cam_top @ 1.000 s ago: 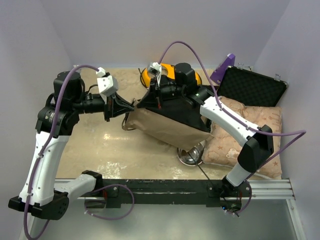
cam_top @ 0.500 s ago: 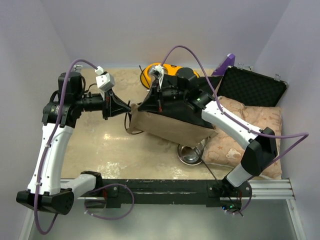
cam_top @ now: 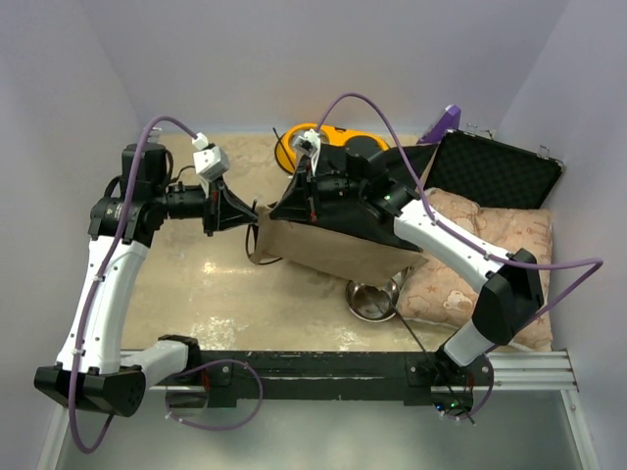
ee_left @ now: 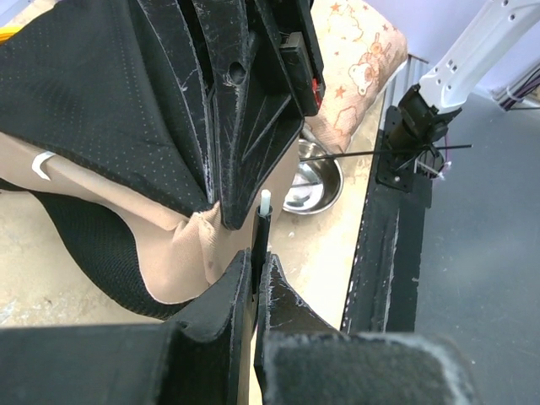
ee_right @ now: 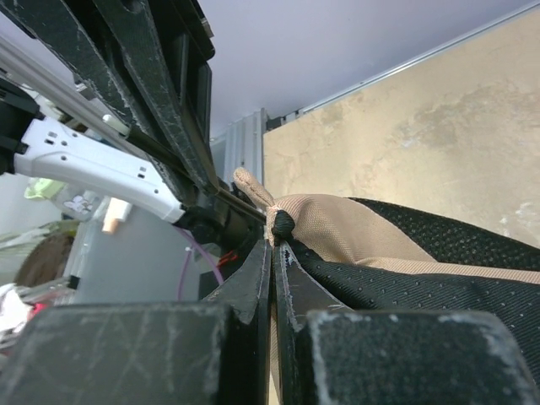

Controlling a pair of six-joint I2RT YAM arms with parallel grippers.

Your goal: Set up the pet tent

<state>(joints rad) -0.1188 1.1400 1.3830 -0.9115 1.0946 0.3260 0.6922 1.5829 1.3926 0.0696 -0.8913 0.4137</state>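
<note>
**Both grippers pinched at the tent's left corner**

A mottled beige tabletop [cam_top: 196,284] sits between pale lilac walls, with a black rail [cam_top: 323,364] along its near edge. The left gripper [ee_left: 257,263] reaches in from the left. Its jaws are pressed almost together on a thin black pole [ee_left: 260,236] with a white tip, which stands up between the fingers.

Just right of it, mid-table, is the pet tent [cam_top: 328,253]. A tan panel slants down toward the right, with black mesh lining bunched along its far upper edge. The tent's left corner lies right at the left gripper's tips.

The right gripper [ee_right: 272,246] comes in from the right, over the tent. It is clamped tight on a bunched fold of tan fabric at that same corner, so the two grippers meet almost tip to tip.

Behind the tent, a yellow feeder [cam_top: 287,149] shows at the far edge. By the tent's near right corner a steel bowl [cam_top: 370,299] sits just beside a star-patterned cushion [cam_top: 490,240]. Farther right and back, a black case [cam_top: 495,174] lies open.
</note>
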